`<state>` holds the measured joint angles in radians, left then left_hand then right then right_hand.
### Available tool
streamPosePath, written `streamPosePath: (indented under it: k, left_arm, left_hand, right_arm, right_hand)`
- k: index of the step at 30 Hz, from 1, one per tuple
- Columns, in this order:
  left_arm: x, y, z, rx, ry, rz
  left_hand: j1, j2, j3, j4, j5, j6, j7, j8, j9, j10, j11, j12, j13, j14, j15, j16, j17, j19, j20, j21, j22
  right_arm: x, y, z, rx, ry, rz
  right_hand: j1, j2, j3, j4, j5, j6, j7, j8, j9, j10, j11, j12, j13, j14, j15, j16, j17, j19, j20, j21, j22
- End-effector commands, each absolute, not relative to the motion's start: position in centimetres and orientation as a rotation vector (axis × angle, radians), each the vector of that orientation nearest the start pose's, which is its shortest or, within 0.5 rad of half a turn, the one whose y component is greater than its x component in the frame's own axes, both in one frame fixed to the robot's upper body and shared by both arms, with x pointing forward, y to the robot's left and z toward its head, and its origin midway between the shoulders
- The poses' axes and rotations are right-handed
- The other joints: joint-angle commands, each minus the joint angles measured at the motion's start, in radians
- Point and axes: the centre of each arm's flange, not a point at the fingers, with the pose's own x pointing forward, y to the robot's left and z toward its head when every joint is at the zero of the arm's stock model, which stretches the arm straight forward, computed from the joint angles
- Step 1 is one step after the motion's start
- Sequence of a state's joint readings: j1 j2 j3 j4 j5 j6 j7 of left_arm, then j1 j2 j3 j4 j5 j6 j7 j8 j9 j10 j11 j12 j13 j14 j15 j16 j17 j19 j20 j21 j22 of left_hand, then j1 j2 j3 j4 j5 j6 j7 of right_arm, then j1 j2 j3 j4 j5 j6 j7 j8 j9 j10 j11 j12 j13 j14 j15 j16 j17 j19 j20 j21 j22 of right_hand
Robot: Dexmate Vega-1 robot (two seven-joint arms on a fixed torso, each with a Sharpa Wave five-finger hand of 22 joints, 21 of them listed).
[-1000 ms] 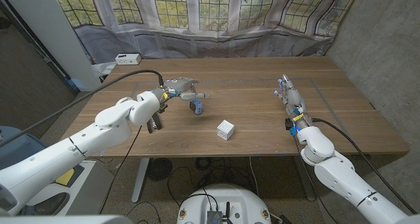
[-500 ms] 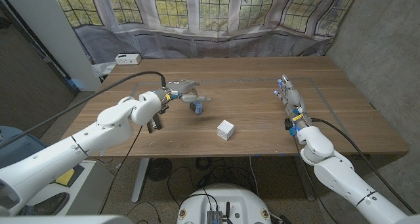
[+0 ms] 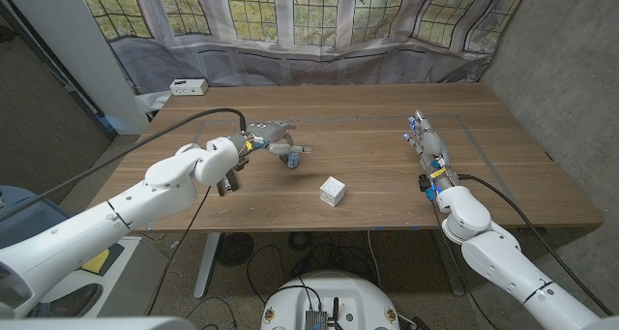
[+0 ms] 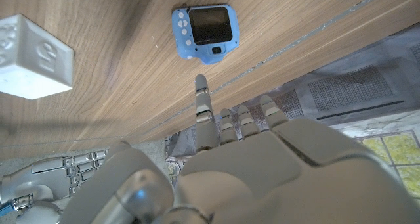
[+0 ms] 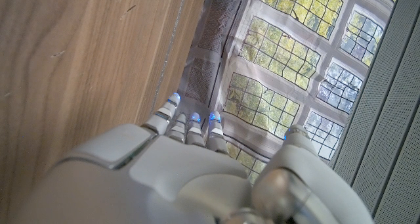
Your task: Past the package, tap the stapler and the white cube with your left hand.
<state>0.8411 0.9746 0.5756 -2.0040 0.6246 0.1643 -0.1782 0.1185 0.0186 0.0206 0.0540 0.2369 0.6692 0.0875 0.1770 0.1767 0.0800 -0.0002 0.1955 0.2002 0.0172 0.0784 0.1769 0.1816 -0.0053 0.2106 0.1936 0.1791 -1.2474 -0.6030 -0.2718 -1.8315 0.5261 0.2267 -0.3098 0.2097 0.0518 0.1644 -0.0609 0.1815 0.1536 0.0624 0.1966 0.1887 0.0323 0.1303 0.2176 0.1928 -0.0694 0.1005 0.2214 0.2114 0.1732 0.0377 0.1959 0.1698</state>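
A small white box sits at the table's far left corner. The left hand hovers over the table's left half, released, fingers apart and one finger stretched toward a small blue device with a dark screen, just beside its tip. A white cube lies near the front edge, right of the device. The right hand hovers on edge over the table's right side, fingers straight, grasping nothing.
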Motion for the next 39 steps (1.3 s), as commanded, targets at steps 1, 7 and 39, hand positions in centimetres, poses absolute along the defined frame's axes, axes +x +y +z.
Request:
streamPosePath:
  k: [1,7,39]
  left_arm:
    - [55.24,20.73,1.16,1.676,-0.635,-0.161]
    - [55.43,20.57,1.09,1.687,-0.634,-0.165]
    - [55.98,20.15,0.76,1.684,-0.632,-0.161]
  left_hand:
    - [-0.006,0.003,-0.002,0.002,0.006,0.002,-0.008,0.0,0.003,-0.006,0.003,-0.004,0.0,-0.009,0.007,0.002,0.003,-0.006,0.001,-0.003,0.005]
    - [-0.006,0.003,-0.004,0.003,0.007,-0.003,-0.015,0.001,0.002,-0.014,0.001,-0.004,0.0,-0.011,0.007,0.003,0.003,-0.008,0.001,-0.003,0.005]
    - [-0.003,0.006,-0.01,0.003,0.013,0.033,-0.03,0.018,0.002,-0.014,0.0,0.006,-0.001,-0.007,0.009,0.01,0.003,-0.013,0.001,0.0,0.005]
  right_arm:
    - [54.14,-26.49,-7.27,0.039,-0.614,0.07]
    - [54.15,-26.46,-7.29,0.039,-0.612,0.071]
    - [54.71,-26.59,-6.9,0.031,-0.612,0.077]
  right_hand:
    - [-0.006,-0.001,0.0,-0.006,0.007,0.008,-0.001,0.004,0.001,0.008,0.002,0.0,0.006,0.004,0.007,-0.007,0.004,-0.001,0.007,-0.001,0.004]
    - [-0.008,-0.001,-0.001,-0.006,0.007,0.009,-0.001,0.003,0.001,0.009,0.003,0.0,0.006,0.005,0.007,-0.007,0.004,-0.001,0.008,-0.001,0.004]
    - [-0.01,0.0,-0.001,-0.009,0.007,0.009,-0.004,0.002,0.001,0.012,0.003,-0.002,0.007,0.007,0.009,-0.008,0.004,-0.003,0.012,-0.001,0.004]
